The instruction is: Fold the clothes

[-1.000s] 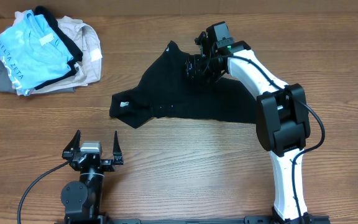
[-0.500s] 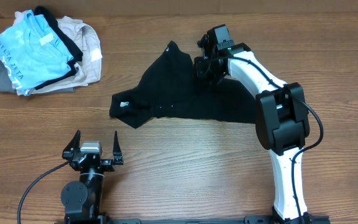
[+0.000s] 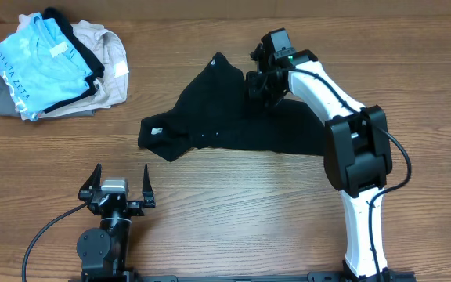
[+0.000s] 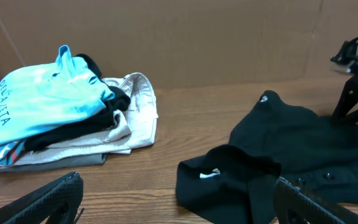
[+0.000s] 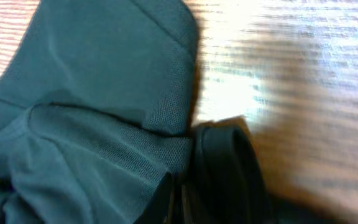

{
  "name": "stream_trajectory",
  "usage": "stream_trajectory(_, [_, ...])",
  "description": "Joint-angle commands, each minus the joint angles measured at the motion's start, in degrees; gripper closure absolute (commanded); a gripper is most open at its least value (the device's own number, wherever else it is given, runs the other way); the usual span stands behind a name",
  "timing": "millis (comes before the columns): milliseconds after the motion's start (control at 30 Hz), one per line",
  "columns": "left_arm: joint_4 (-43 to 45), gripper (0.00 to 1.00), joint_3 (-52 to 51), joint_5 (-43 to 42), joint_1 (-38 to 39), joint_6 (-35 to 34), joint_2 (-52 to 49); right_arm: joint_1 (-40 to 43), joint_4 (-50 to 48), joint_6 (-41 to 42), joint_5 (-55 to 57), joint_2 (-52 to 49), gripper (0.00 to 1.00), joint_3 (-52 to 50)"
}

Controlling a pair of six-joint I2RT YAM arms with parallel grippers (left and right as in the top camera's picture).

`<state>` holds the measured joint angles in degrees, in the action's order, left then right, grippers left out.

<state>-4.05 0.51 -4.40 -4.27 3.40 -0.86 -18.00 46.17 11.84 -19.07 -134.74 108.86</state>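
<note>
- The left gripper (image 3: 121, 174) is hovering nearest the robot's base, well above the wooden desk (image 3: 233, 211). Its fingers are spread fully apart and holding nothing, exactly as they were a second ago, and they are well apart from the garment.
- The black T-shirt (image 3: 225, 117) is lying crumpled across the middle of the desk, unfolded. One corner is rising to a peak at the far side, and its outline is barely differing from a second ago.
- A small white neck tag (image 4: 210, 175) is showing on the shirt's bunched left end. A tiny white logo (image 4: 265, 98) is showing near the peak. Neither is large enough to read.
- The right gripper (image 3: 258, 84) is where the change is happening. Its fingers, spread over the shirt's far edge a second ago, are now clenched. In the right wrist view they are pinching a bunch of the black fabric, just beside bare wood.
- This is probably giving the robot its first hold on the shirt, ready to lift or spread it. No fold is made yet, so the task is looking to be at its start.
- A pile of other clothes is lying at the far left corner, well apart from the shirt, with a light blue shirt (image 3: 37, 66) on top. Its dark lettering is appearing to read "DELTA ZETA", though the letters are small. A white label on the blue shirt and another on the beige garment (image 3: 112, 47) are too small to read.
</note>
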Motion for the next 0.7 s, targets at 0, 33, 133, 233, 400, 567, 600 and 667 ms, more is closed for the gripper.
stream_trajectory(0, [-0.02, 0.0, -0.24, 0.33, -0.31, 0.87, 0.61, 0.0, 1.27, 0.61, 0.0, 7.54, 0.96, 1.84])
stream_trajectory(33, [-0.02, 0.0, -0.24, 0.33, -0.31, 0.9, 0.61, 0.0, 1.86, 0.61, 0.0, 8.55, 0.96, 1.84])
stream_trajectory(133, [0.0, 0.0, -0.24, 0.33, -0.31, 0.9, 0.61, -0.22, 3.85, 0.57, 0.02, 11.85, 0.94, 1.84])
stream_trajectory(233, [-0.02, 0.0, -0.24, 0.33, -0.31, 0.9, 0.61, -0.35, 5.27, 0.59, 0.0, 13.84, 0.85, 1.84])
stream_trajectory(400, [-0.02, 0.0, -0.24, 0.33, -0.31, 0.9, 0.61, -0.37, 6.05, 0.57, 0.22, 14.08, 0.82, 1.51])
stream_trajectory(567, [0.0, 0.0, -0.24, 0.33, -0.31, 0.87, 0.61, -0.37, 5.79, 0.61, 3.82, 13.86, 0.5, 0.96])
stream_trajectory(600, [-0.02, 0.0, -0.24, 0.33, -0.31, 0.9, 0.61, -0.37, 5.77, 0.61, 5.66, 13.77, 0.42, 0.94])
stream_trajectory(667, [-0.02, 0.0, -0.24, 0.33, -0.31, 0.87, 0.61, -0.37, 4.94, 0.61, 8.13, 13.35, 0.33, 0.63])
